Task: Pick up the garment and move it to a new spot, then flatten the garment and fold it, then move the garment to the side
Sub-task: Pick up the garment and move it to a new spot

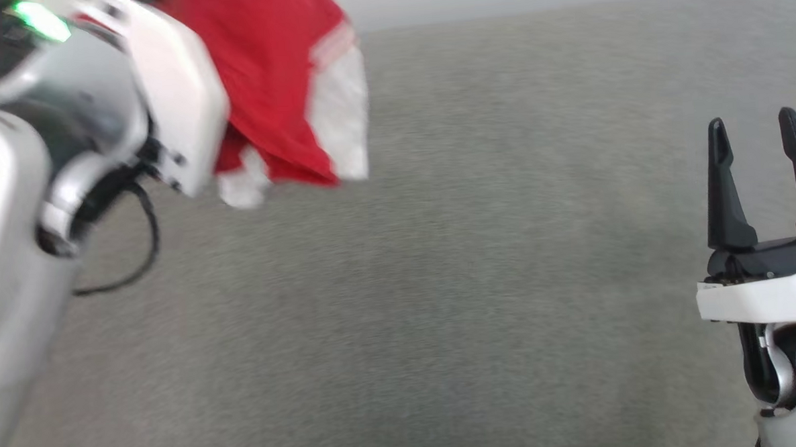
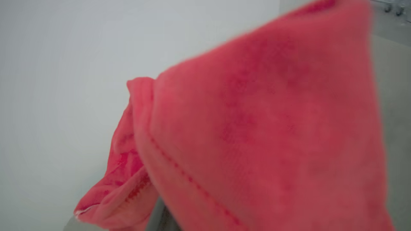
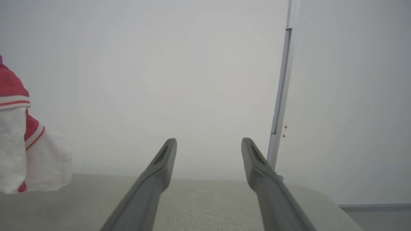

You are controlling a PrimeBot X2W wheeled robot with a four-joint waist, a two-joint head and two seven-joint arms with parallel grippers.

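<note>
The garment (image 1: pixel 270 74), red with white sleeves, hangs bunched in the air at the upper left of the head view, behind my left arm (image 1: pixel 177 92). That arm's fingers are hidden by the forearm and the cloth. Red fabric with a stitched hem (image 2: pixel 263 128) drapes right in front of the left wrist camera and covers the fingers there, so the left gripper holds it. In the right wrist view the garment (image 3: pixel 13 86) shows at the left edge, its white sleeve low by the table. My right gripper (image 1: pixel 753 120) stands open and empty at the right, well away from the cloth, as its own view confirms (image 3: pixel 208 141).
A grey fabric-covered table (image 1: pixel 441 282) spreads across the head view, with a rounded far edge. A black cable (image 1: pixel 144 248) loops under my left arm. A pale wall with a thin upright pole (image 3: pixel 282 89) stands beyond the table.
</note>
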